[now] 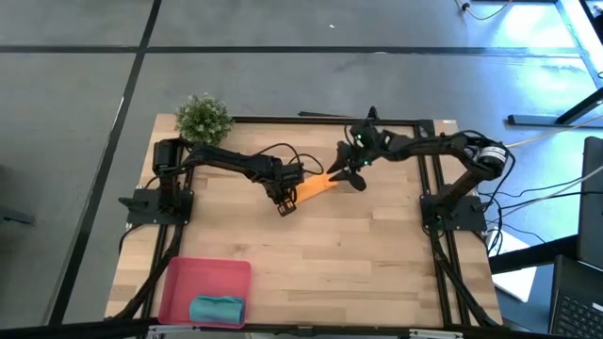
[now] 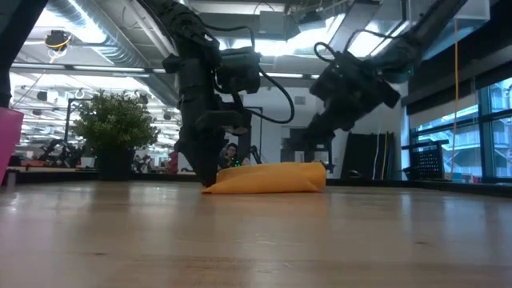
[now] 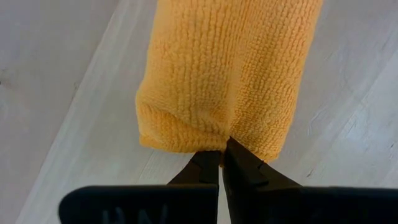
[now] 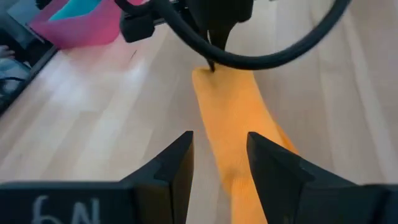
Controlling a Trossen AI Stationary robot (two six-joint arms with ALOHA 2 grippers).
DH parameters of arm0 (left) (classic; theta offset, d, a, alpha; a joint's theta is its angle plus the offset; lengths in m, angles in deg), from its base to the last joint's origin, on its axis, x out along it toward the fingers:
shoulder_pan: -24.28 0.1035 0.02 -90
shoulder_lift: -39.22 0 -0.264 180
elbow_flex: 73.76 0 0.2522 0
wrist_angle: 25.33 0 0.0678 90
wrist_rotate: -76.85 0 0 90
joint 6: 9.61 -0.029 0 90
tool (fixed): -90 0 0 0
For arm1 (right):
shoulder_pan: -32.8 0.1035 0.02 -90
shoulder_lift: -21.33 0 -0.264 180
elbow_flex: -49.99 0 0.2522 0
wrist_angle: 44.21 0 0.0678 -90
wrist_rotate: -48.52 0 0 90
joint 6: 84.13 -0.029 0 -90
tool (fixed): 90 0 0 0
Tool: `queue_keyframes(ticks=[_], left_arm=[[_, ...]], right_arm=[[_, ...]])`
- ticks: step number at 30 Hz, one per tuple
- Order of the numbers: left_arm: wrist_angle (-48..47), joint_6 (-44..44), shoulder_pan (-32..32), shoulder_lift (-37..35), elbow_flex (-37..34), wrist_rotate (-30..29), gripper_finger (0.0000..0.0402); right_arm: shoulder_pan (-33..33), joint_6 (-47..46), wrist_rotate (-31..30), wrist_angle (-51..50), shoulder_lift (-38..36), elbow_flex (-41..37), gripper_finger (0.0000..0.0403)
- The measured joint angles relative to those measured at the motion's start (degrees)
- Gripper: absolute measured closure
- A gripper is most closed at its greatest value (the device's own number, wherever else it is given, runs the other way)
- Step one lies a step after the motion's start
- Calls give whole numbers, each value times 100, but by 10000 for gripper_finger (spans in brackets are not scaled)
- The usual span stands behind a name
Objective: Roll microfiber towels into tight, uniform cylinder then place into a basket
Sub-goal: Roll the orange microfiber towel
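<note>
Orange towel [image 1: 318,185] rolled on table; left end effector [image 1: 285,205] pinching one end, right end effector [image 1: 355,179] spread above other end.

A robotics lab or open workshop hall is showing here: exposed ceiling ducts [image 2: 96,44] and strip lights are running overhead, a black-framed wooden table [image 1: 311,250] is standing on grey concrete floor [image 1: 283,85], and loose cables [image 1: 537,193] are trailing beside it.

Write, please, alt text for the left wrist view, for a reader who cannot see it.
A rolled orange towel lies on the pale wooden table, filling the middle of the picture. The left gripper is shut, its two dark fingertips pinching the near end of the roll.
</note>
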Motion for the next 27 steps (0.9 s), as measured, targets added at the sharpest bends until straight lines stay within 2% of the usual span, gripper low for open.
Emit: queue_keyframes(ticks=[4, 8, 11, 20, 27], left_arm=[[2, 0, 1, 0, 0, 0, 401], [7, 0, 1, 2, 0, 2, 401], [7, 0, 1, 2, 0, 3, 401], [26, 0, 1, 2, -2, 56, 401], [24, 1, 1, 2, -2, 80, 401]], right_arm=[[189, -27, -494, 786, 231, -268, 253], [348, -49, -1477, 835, 513, -249, 253], [432, -198, -1925, 811, 734, -164, 253], [604, -358, -2428, 784, 1201, -70, 253], [639, -352, -2418, 846, 1263, -68, 253]])
